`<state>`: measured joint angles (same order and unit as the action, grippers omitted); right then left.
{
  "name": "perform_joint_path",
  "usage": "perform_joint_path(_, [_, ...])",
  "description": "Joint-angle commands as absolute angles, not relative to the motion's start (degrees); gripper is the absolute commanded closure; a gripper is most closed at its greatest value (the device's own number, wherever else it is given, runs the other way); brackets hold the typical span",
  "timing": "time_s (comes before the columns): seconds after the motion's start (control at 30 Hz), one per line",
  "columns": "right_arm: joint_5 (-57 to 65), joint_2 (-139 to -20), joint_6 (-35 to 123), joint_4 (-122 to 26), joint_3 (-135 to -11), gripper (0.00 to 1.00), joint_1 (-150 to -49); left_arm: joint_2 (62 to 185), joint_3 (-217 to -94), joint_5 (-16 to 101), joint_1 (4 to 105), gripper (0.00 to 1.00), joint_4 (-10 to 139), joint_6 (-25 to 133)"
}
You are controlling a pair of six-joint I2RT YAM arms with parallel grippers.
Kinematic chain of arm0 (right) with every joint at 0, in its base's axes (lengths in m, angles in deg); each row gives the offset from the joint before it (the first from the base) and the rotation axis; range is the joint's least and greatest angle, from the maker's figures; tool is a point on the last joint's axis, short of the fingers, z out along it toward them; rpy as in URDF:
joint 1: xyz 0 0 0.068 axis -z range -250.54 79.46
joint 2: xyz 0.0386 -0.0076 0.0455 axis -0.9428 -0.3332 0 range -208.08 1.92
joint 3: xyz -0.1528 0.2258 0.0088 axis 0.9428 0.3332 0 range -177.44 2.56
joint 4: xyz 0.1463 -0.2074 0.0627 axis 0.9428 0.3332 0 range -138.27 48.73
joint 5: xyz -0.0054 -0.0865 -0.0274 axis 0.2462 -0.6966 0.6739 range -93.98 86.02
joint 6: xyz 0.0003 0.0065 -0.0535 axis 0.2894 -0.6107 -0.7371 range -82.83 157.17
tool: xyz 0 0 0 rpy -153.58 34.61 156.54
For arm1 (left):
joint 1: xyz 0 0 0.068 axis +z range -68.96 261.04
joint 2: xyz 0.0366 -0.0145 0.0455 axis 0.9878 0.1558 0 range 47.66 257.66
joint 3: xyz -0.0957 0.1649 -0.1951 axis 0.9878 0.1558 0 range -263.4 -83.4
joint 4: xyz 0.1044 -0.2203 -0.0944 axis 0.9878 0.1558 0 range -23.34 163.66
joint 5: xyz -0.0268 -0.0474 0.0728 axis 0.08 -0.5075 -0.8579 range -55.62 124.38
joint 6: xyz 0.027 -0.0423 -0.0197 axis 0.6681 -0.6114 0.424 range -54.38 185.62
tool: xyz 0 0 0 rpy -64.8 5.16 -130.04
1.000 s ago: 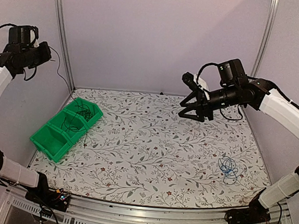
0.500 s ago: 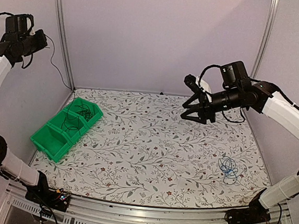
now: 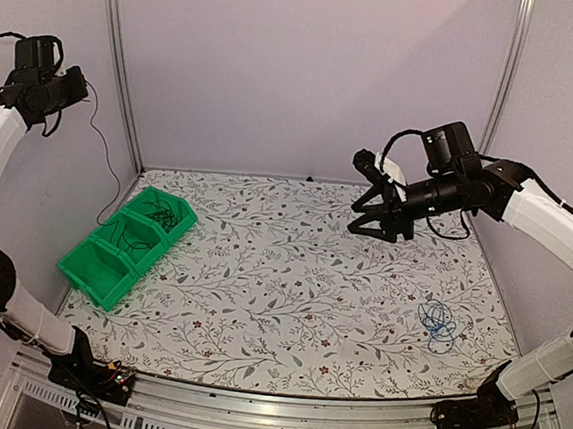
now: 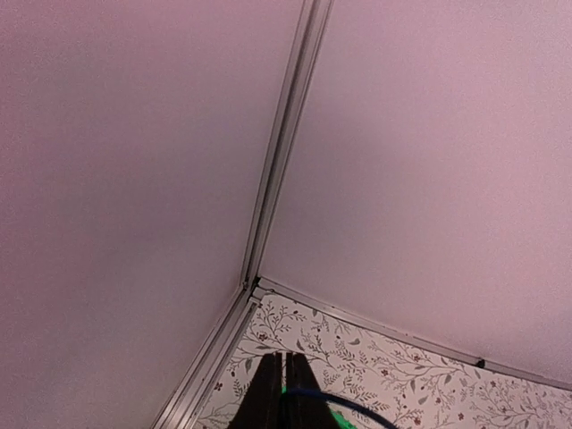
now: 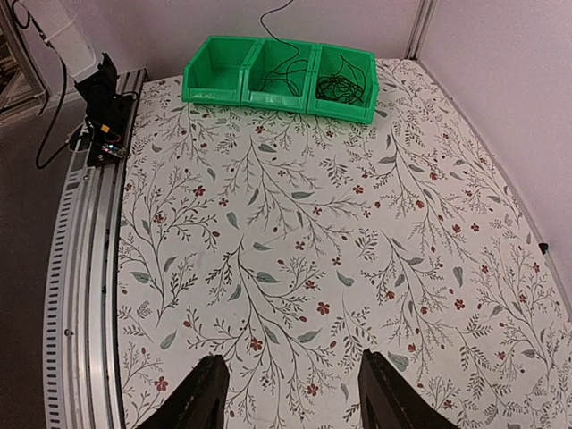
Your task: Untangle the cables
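Note:
My left gripper is raised high at the far left, shut on a thin black cable that hangs from it down into the green bin. In the left wrist view the jaws are closed with a dark cable crossing them. More black cables lie tangled in the bin's far and middle compartments, also seen in the right wrist view. A bright blue cable lies coiled on the table at the near right. My right gripper hovers open and empty above the table's far right.
The green bin has three compartments and sits slanted along the table's left edge; its near compartment is empty. Plain walls and metal corner posts enclose the floral table. An aluminium rail runs along the near edge.
My left gripper has lifted and drawn back to the left, and the black cable has swung left, hanging in a slack, wavy curve into the bin. My right gripper has drifted slightly right, still open.

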<state>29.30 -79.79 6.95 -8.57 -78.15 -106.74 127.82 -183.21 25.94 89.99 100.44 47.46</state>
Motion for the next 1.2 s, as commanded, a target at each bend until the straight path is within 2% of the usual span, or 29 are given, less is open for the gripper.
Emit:
perform_joint_path(0.0, [28.7,-77.7,6.2,-9.5,-76.8,0.46,-106.6,126.7,-177.2,26.0,90.6,1.0,99.6,48.2])
perform_joint_path(0.5, [29.2,-78.5,6.2,-9.5,-76.8,0.46,-106.6,115.3,-149.8,25.0,90.6,1.0,96.4,49.2])
perform_joint_path(0.87, [29.1,-78.8,6.2,-9.2,-76.4,0.46,-106.6,117.9,-146.6,18.2,90.8,1.0,100.7,51.7])
perform_joint_path(1.17, [28.3,-78.2,5.8,-9.2,-75.3,0.46,-106.6,122.3,-143.5,23.7,91.4,1.0,99.6,50.8])
